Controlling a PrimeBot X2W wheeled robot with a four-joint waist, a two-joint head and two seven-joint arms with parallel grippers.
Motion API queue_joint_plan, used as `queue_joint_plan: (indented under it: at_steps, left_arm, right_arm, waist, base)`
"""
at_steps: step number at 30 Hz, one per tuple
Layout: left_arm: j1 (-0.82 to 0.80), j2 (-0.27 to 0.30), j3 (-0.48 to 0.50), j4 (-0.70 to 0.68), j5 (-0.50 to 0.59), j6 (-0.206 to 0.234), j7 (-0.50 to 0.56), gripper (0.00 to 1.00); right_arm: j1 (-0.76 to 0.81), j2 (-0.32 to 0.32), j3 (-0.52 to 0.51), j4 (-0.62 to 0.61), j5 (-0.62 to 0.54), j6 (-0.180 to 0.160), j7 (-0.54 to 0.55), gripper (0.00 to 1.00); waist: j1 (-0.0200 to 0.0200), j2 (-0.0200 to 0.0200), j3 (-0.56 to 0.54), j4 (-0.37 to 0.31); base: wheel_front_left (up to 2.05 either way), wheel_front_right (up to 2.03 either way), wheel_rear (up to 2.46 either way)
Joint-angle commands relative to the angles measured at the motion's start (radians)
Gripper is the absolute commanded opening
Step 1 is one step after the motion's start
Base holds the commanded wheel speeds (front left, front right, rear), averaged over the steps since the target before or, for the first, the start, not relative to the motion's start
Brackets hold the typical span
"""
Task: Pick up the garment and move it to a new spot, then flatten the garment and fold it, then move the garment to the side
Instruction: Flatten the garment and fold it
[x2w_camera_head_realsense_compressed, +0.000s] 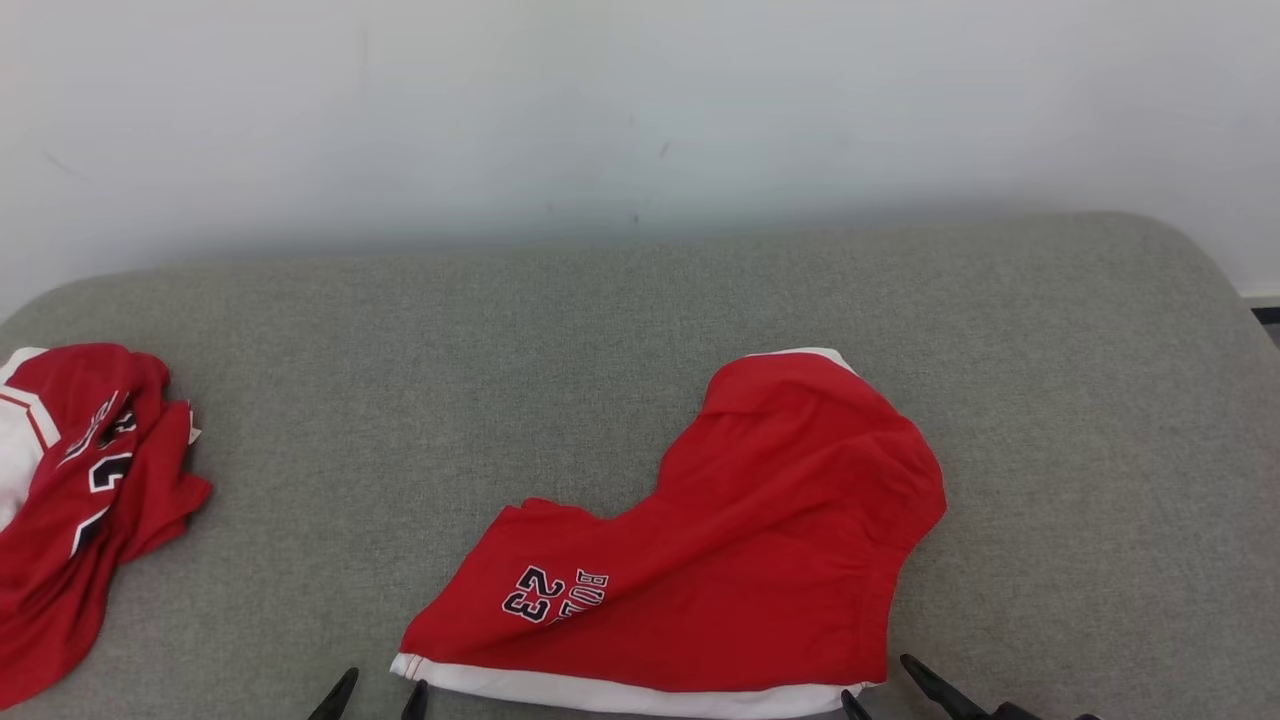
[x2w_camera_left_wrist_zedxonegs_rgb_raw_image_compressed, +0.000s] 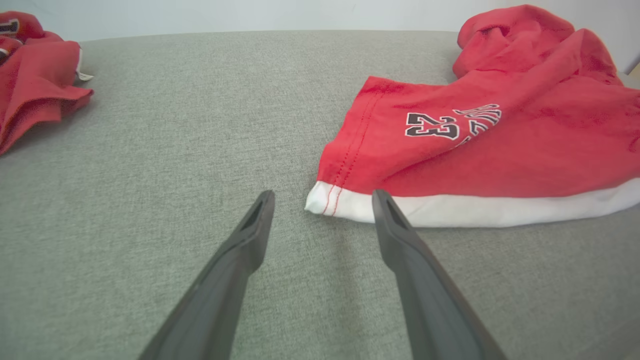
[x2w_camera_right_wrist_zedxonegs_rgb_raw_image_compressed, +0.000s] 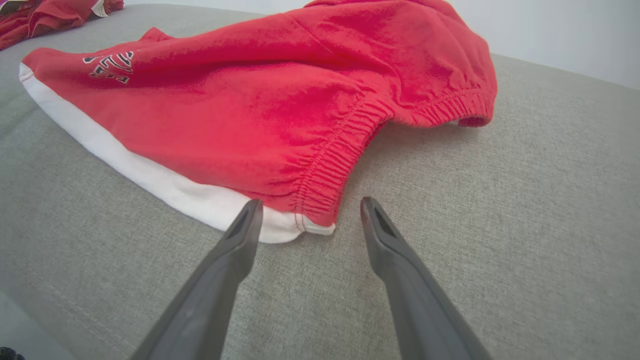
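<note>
On the grey cushion (x2w_camera_head_realsense_compressed: 600, 340), a crumpled red shirt (x2w_camera_head_realsense_compressed: 90, 490) lies at the far left. The left gripper (x2w_camera_head_realsense_compressed: 386, 680) sits low at the front, fingers spread wide and holding nothing, its tips beside the white-hemmed leg corner of the red shorts (x2w_camera_head_realsense_compressed: 720, 540). The shorts lie rumpled mid-cushion, near the front edge. The right gripper (x2w_camera_right_wrist_zedxonegs_rgb_raw_image_compressed: 311, 201), fingers equally wide and empty, points at the waistband corner.

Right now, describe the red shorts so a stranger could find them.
On the grey cushion, look near the front edge, right of centre. The red shorts lie spread there, with a white hem, unlike the crumpled red heap at the far left.
</note>
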Motion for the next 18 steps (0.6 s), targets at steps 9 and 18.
queue_joint_plan:
  at_steps: [9, 18]
  left_arm:
    - [-0.145, 0.027, -0.120, 0.112, -0.073, 0.002, -0.003, 1.00]
    - [-0.234, 0.044, -0.259, 0.179, -0.191, 0.002, -0.003, 0.00]
  right_arm:
    - [-0.110, -0.049, 0.115, 0.075, 0.009, 0.000, 0.000, 1.00]
    - [-0.165, -0.078, 0.198, 0.094, 0.055, 0.000, 0.000, 0.00]
  waist:
    - [-0.0001, 0.0000, 0.064, -0.007]
    - [-0.0001, 0.0000, 0.069, 0.004]
  base:
    - [0.00, 0.00, 0.00]
    - [0.00, 0.00, 0.00]
